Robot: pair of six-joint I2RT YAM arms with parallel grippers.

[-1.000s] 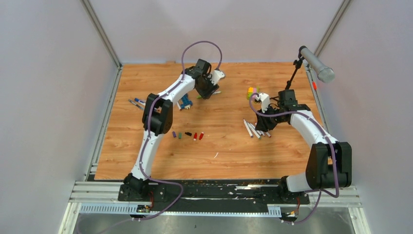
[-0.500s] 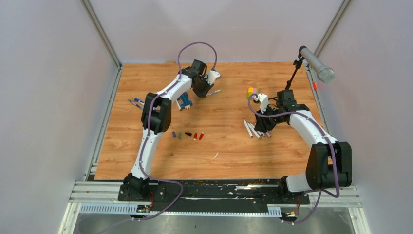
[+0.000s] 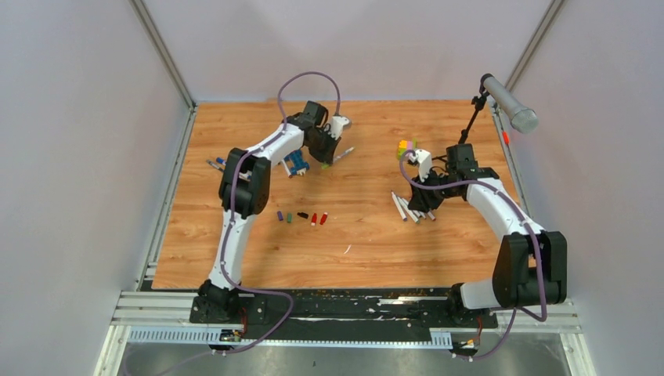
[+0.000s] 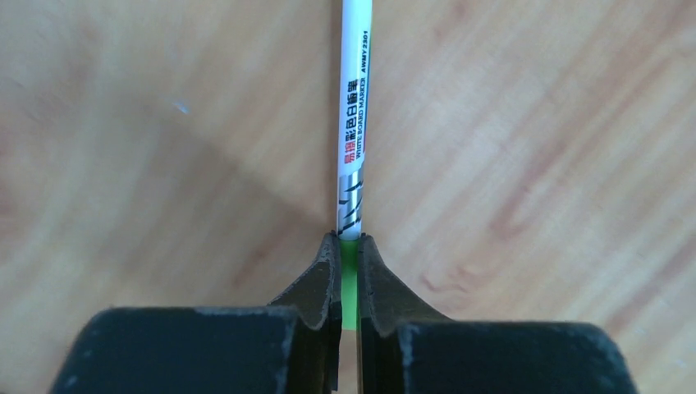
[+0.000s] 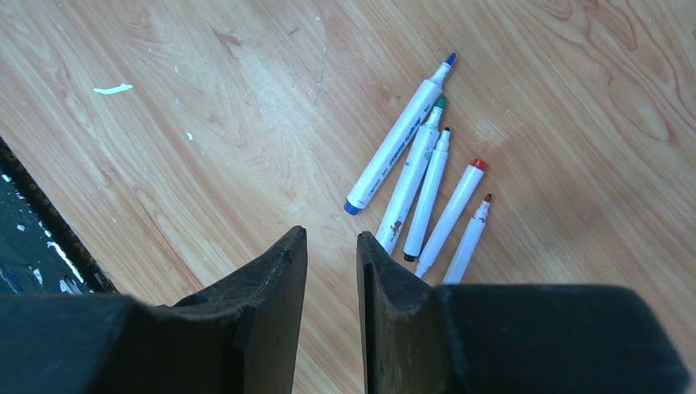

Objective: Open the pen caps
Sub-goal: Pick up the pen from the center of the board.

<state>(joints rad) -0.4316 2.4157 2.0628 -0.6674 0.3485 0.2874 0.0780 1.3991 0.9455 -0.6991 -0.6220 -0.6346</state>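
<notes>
My left gripper (image 4: 349, 236) is shut on a green pen cap (image 4: 350, 279) that sits on the end of a white pen (image 4: 354, 123). The pen lies on the wooden table and points away from the jaws. From above, this gripper (image 3: 329, 153) is at the far middle of the table with the pen (image 3: 343, 153) sticking out to its right. My right gripper (image 5: 328, 234) hangs open over bare wood with nothing between its fingers. Several uncapped pens (image 5: 410, 172) lie just to its left. Loose pen caps (image 3: 301, 217) lie in a row mid-table.
A blue-and-red toy brick figure (image 3: 296, 163) stands just left of the left gripper. A yellow-green-pink block stack (image 3: 405, 146) stands behind the right gripper. A microphone (image 3: 509, 102) on its stand rises at the far right. More pens (image 3: 219, 164) lie near the left edge.
The left gripper has closed on the pen's green cap, and the left arm has shifted slightly to the left. The right arm has not moved.
</notes>
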